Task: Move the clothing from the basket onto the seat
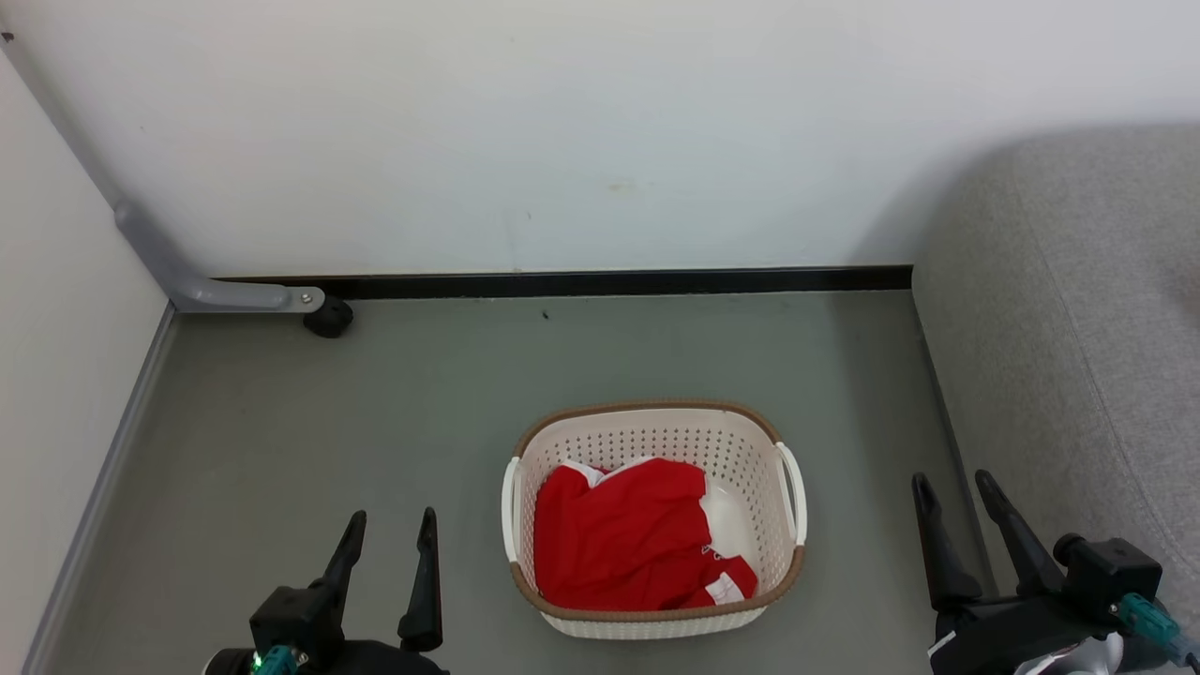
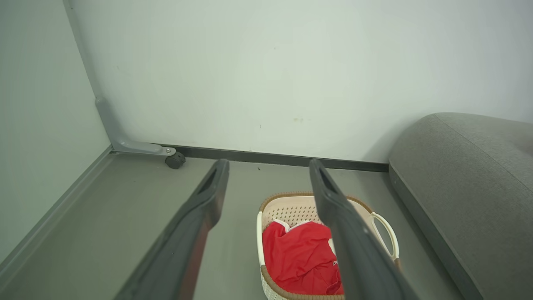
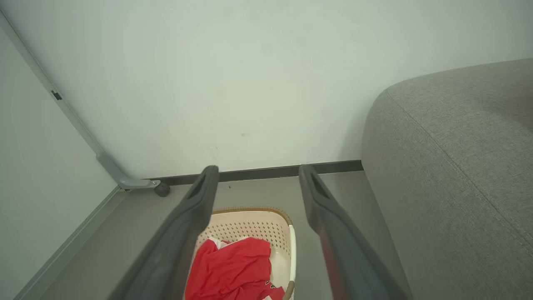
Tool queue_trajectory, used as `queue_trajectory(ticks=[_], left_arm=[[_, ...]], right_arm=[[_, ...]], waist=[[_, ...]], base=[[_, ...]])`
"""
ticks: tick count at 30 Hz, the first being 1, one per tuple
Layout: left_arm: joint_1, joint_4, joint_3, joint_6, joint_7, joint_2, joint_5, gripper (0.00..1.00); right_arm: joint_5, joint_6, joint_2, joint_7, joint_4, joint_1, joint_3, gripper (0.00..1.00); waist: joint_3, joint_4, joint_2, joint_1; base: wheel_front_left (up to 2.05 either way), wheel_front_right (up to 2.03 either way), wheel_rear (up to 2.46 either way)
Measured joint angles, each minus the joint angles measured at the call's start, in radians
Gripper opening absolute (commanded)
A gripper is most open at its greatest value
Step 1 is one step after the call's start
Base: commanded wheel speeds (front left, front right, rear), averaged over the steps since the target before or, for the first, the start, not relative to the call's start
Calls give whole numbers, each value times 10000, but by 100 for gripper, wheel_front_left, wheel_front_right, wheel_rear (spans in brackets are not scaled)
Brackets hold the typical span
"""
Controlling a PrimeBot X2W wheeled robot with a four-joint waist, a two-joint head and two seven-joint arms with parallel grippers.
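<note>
The grey seat [image 1: 1078,328] is standing at the right of the head view, against the wall [image 1: 562,141]. The basket [image 1: 647,410] is sitting on the floor [image 1: 375,422] near the seat's left edge, and the red clothing [image 1: 623,539] is lying crumpled inside it, white trim showing. The left gripper [image 1: 394,514] is hovering to the basket's left, fingers spread apart, pointing toward the wall and holding nothing. The right gripper [image 1: 952,476] is hanging between basket and seat, its fingers likewise spread and empty.
</note>
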State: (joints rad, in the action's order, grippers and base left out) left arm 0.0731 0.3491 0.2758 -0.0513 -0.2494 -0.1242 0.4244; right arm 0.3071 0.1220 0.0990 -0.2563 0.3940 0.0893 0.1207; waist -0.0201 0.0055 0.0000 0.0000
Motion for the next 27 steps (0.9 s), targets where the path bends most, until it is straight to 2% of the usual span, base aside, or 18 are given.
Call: queue_trajectory(ticks=[9,27], left_arm=[[152,-280,82,73,0,-42,-284,100],[1774,-819,662,92,117,-272,-1187,100]], right_arm=[[-90,4,-190,0,-244,81,92,100],[-222,10,-372,-2,-646,1332,314,100]], waist=[[-670,-310,0,0],[-2697,-1037,1,1]], base=[[0,0,0],[0,0,0]])
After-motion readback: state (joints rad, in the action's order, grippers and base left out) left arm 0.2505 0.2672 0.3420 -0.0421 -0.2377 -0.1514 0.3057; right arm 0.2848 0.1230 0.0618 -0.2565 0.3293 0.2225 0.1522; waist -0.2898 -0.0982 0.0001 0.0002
